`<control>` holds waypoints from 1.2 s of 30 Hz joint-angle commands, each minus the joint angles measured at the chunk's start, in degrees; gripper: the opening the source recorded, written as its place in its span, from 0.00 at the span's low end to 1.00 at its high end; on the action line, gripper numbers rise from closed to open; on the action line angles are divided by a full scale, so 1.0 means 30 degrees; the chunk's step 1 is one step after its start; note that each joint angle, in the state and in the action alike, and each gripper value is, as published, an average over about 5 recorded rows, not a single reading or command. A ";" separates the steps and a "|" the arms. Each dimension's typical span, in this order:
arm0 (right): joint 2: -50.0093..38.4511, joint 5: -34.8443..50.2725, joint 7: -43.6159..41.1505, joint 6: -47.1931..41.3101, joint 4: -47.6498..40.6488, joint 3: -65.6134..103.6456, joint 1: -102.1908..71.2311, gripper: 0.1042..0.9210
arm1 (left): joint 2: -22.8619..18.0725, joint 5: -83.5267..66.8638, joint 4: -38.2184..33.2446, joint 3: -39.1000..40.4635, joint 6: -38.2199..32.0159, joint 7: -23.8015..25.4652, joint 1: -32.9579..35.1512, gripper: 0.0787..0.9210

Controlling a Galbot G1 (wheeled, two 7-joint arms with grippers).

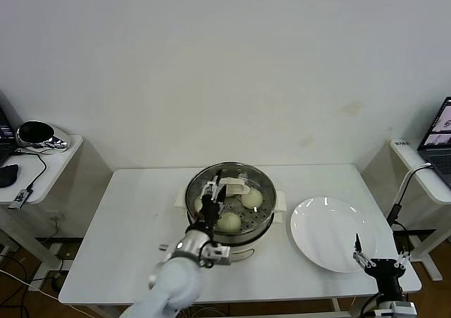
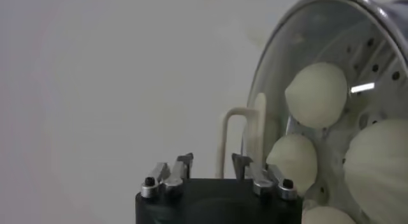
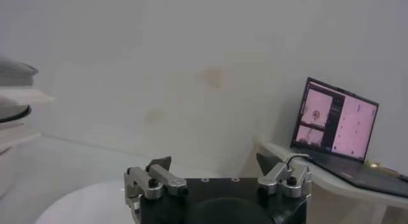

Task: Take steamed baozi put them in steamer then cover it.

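The left end effector (image 2: 211, 164), fingers spread, brackets the cream handle of the clear glass lid (image 1: 235, 187), seemingly seated on the shiny steel steamer (image 1: 229, 204). Retreating toward six o'clock could snag it, exposing the cream-white buns (image 1: 228, 222). The right end effector (image 1: 381, 260), spread wide, idles at the white plate's (image 1: 325, 226) four o'clock.
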 commanded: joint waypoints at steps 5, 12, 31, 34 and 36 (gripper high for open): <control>-0.0476 0.0658 -0.0474 0.0436 0.0118 -0.1270 -0.0263 0.88 | 0.0813 -2.3910 -0.4704 -1.1353 -1.0011 -0.7509 1.3220 0.84; -0.1873 0.2478 -0.1197 0.0092 0.0383 -0.3467 -0.1591 0.88 | 0.0572 -2.8773 -0.4070 -1.1477 -0.8818 -0.7940 1.6553 0.88; -0.2064 0.2767 -0.1311 0.0772 0.0878 -0.5782 -0.3830 0.88 | -0.0751 -2.8552 -0.0087 -1.2244 -0.9994 -0.5443 1.5551 0.88; -0.2036 0.2698 -0.1275 0.0776 0.0964 -0.5763 -0.3974 0.88 | -0.0775 -2.8200 -0.0059 -1.2150 -1.0037 -0.5312 1.5471 0.88; -0.2011 0.2717 -0.1246 0.0679 0.1077 -0.5771 -0.4049 0.88 | -0.0789 -2.7973 -0.0062 -1.2125 -1.0016 -0.5202 1.5427 0.88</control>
